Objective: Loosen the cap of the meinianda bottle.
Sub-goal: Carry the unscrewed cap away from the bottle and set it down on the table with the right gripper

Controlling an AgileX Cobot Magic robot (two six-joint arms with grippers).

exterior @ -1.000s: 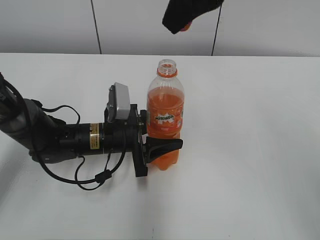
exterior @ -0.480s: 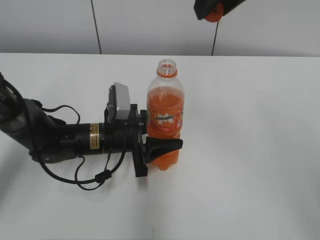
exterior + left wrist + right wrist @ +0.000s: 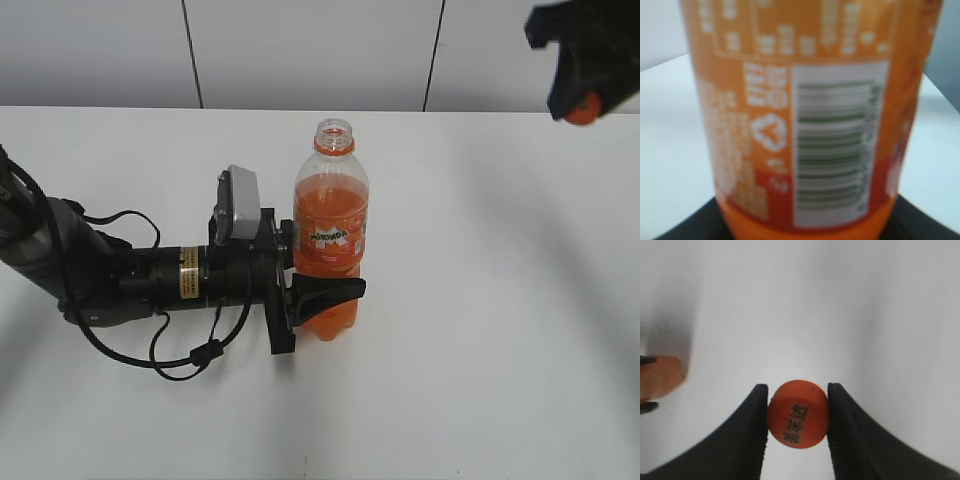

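Observation:
The meinianda bottle stands upright near the table's middle, its mouth open with no cap on it. My left gripper lies low on the table, shut on the bottle's lower body; the left wrist view is filled by the bottle's orange label. The small orange cap sits pinched between my right gripper's two black fingers, dark characters showing on its face. In the exterior view the right gripper hangs high at the upper right, far from the bottle, with the cap in it.
The white table runs wide to the right and front of the bottle. The left arm's black body and loose cables lie on the table at the left. A grey panelled wall stands behind.
The right gripper has carried the cap from above the bottle to the right and slightly down, to the frame's upper right corner. The left gripper and bottle have not moved.

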